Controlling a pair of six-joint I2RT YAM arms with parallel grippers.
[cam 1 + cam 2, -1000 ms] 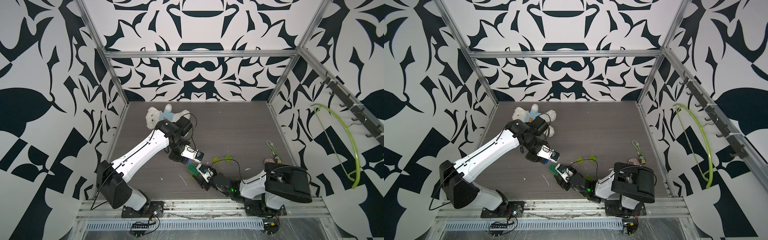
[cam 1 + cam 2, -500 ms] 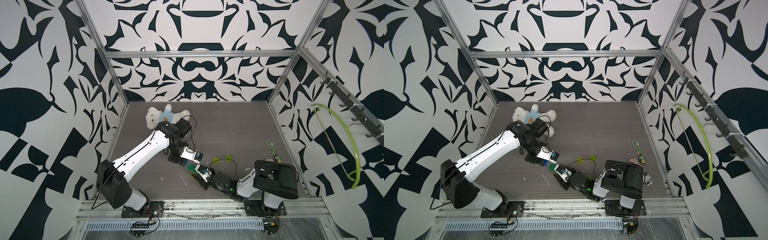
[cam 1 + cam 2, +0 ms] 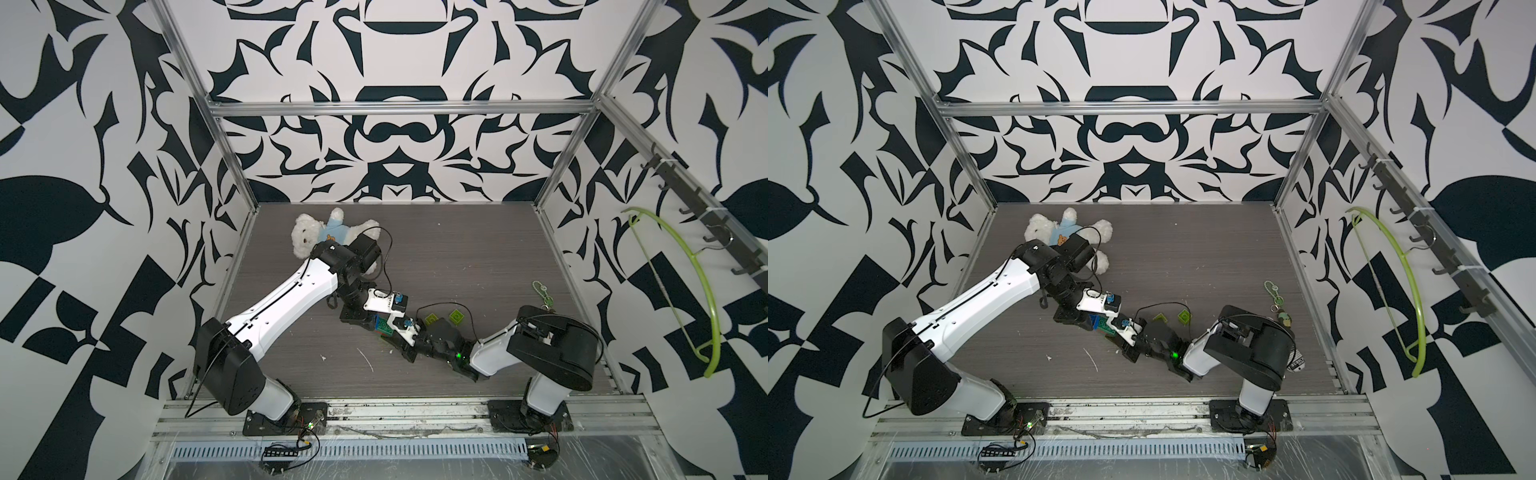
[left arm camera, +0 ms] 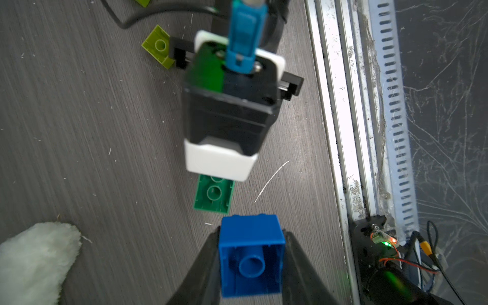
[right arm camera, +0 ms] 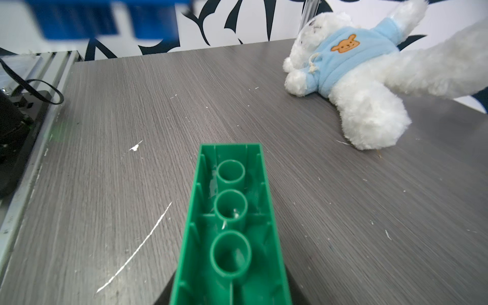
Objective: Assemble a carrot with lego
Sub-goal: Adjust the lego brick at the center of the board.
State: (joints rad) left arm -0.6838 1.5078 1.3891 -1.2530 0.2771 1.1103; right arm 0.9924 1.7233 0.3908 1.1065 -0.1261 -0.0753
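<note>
Blue plastic first: the blue brick [image 4: 250, 258], square, is pinched in the left gripper [image 4: 250, 237] and held off the tabletop [image 4: 79, 118], with its hollow underside turned to the left wrist view. Just beyond it, not touching, the oblong dark green brick [image 5: 229, 224] is clamped by one end in the right gripper [image 5: 229, 295], low over the tabletop near the front rail. Its hollow side shows in the left wrist view and in the right wrist view. We see no joined stack, so we judge the carrot barely begun and the step in hand to be mating these two pieces in the air. The next move calls for squaring studs against hollow, perhaps with a wrist turn, then pressing the bricks together without either slipping in its grip. Lime bricks [image 3: 457, 316] lie loose beside the right arm, a keychain [image 3: 540, 289] is further out, and a teddy bear [image 3: 309, 239] lies at the far left corner.
</note>
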